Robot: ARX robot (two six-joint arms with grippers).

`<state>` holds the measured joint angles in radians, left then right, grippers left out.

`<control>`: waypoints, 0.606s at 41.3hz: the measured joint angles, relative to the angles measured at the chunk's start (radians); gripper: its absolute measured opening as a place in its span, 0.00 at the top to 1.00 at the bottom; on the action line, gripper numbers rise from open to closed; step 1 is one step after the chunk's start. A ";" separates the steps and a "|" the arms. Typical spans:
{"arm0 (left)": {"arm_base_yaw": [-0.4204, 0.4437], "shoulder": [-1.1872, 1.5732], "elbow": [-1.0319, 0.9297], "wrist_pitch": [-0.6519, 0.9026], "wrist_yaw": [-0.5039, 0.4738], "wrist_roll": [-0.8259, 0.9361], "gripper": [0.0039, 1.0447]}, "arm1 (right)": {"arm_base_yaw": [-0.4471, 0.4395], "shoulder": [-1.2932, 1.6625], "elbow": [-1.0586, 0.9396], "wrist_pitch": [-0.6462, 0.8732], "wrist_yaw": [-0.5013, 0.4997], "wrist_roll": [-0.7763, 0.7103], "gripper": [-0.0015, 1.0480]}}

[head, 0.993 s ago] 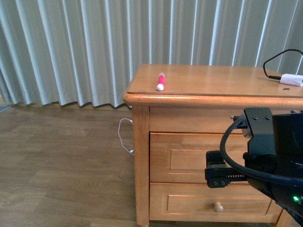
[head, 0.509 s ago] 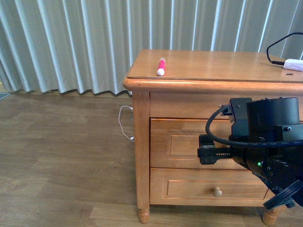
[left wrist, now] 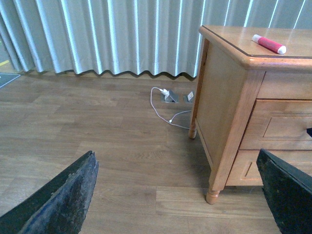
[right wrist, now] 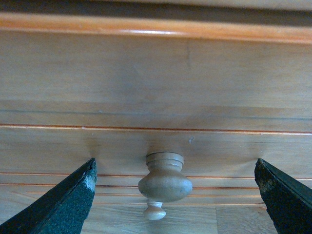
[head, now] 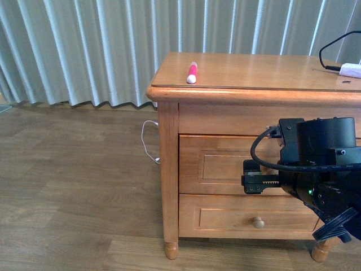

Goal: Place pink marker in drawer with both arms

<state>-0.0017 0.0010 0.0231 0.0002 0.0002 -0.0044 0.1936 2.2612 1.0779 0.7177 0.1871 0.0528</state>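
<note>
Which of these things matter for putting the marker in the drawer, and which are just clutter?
Job in hand:
pink marker on the dresser top
upper drawer, shut
its knob
right end effector, open, facing the knob
left end effector, open

Lying about:
white plug
black cable
white floor cable
lower drawer
curtain

pink marker (head: 192, 73) on worktop (head: 254, 70), L end, nr front edge | plug+cable (head: 350, 69) far R on worktop, well apart frm marker | upper drawer (head: 220, 169) under worktop, lower drawer (head: 225, 217) below it | R gripper (head: 256, 183) in frnt of upper drawer, knob (right wrist: 165, 178) ahead betw spread fingers (right wrist: 63, 204), not touching | curtain (head: 84, 51) behind | cord (head: 148, 147) on floor, L of dresser
</note>
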 joint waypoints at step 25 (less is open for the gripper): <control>0.000 0.000 0.000 0.000 0.000 0.000 0.06 | 0.005 0.015 0.010 -0.009 0.002 0.008 0.77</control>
<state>-0.0017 0.0010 0.0231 0.0002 -0.0002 -0.0044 0.1986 2.2761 1.0882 0.7086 0.1894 0.0608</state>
